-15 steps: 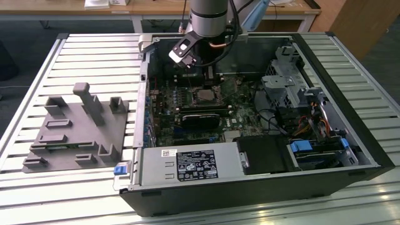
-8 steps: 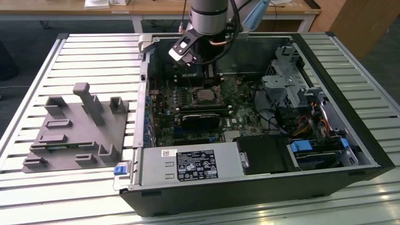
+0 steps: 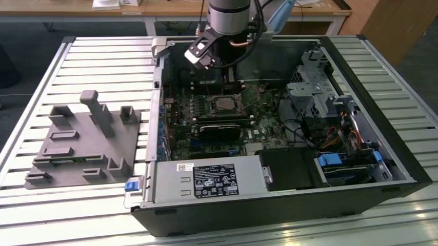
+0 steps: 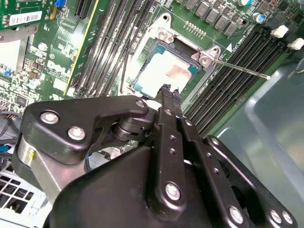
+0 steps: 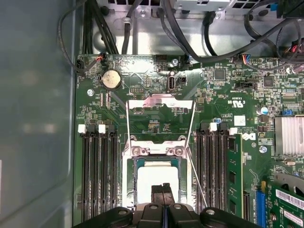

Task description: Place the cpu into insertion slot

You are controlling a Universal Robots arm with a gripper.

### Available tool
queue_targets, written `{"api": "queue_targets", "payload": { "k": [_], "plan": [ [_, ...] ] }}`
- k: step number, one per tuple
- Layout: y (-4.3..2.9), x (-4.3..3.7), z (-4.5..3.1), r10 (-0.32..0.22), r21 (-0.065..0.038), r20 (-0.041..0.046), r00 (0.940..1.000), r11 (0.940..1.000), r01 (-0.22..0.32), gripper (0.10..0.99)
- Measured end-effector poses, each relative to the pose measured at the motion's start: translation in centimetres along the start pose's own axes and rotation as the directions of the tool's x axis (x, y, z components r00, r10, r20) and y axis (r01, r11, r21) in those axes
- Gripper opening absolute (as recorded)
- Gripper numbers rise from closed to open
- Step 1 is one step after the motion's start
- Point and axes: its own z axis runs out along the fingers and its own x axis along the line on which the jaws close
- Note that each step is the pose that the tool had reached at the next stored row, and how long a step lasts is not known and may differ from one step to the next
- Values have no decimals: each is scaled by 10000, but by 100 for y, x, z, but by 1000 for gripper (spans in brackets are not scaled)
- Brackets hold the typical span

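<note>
1 grey robot arm above an open black desktop computer case, laid on its side on a table of silver metal slats. At the exterior view's left, well apart from the case, a grey moulded plastic fixture with upright posts.

Inside the case, a green circuit board. Near its middle, directly below the arm, the insertion slot, a small square socket with a dark frame.

In both wrist views, a black 2-finger claw, clenched, fingertips pressed together with nothing gripped between them. Tips poised at one edge of the cpu, a small flat square chip with a pale silvery metal face. Contact with the chip: cannot tell.

Chip lying flat inside the slot's dark frame, level with the board, released from the claw.

In the first wrist view, a thin silver metal bracket swung open, away from the chip. Beside the slot, a thin silver wire lever, angled out over the neighbouring connectors.

On 2 sides of the slot, long narrow black connector strips, running parallel. Beyond the open bracket, a round silver coin battery. Towards the board's edge, black cables looped against the bare metal case wall.
</note>
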Motion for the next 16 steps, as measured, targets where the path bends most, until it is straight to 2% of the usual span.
{"api": "queue_targets", "payload": {
  "k": [16],
  "plan": [
    [9,-4,-151,0,0,0,10000,10000,0,106]
  ]
}}
